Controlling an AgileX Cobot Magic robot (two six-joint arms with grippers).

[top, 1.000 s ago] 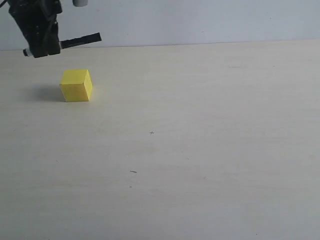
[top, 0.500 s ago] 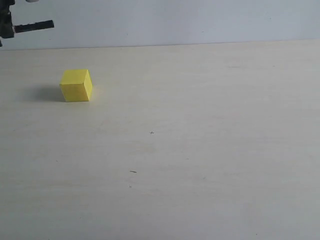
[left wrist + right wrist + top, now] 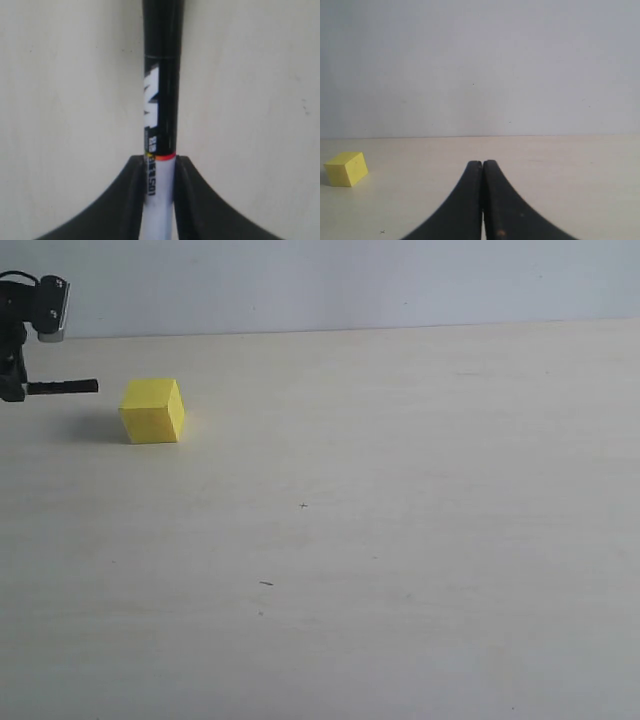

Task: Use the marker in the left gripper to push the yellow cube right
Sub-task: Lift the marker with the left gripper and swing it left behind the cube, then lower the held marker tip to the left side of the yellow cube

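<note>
The yellow cube [image 3: 152, 411] rests on the pale table [image 3: 400, 490] at the far left; it also shows in the right wrist view [image 3: 345, 169]. My left gripper [image 3: 12, 380] sits at the left edge of the exterior view, shut on the marker [image 3: 62, 387], whose black end points right toward the cube with a small gap between tip and cube. In the left wrist view, the two black fingers [image 3: 125, 200] clamp the marker's white barrel [image 3: 160, 200], the black cap stretching away. My right gripper [image 3: 482, 165] is shut and holds nothing, high over the table to the right of the cube.
A light grey wall [image 3: 350, 280] runs behind the table's far edge. Tiny dark specks [image 3: 266, 583] mark the tabletop.
The left gripper with the marker swung left and up out toward the frame edge, then came down; the marker now lies level with the cube's upper part, just to its left. The cube has not moved.
</note>
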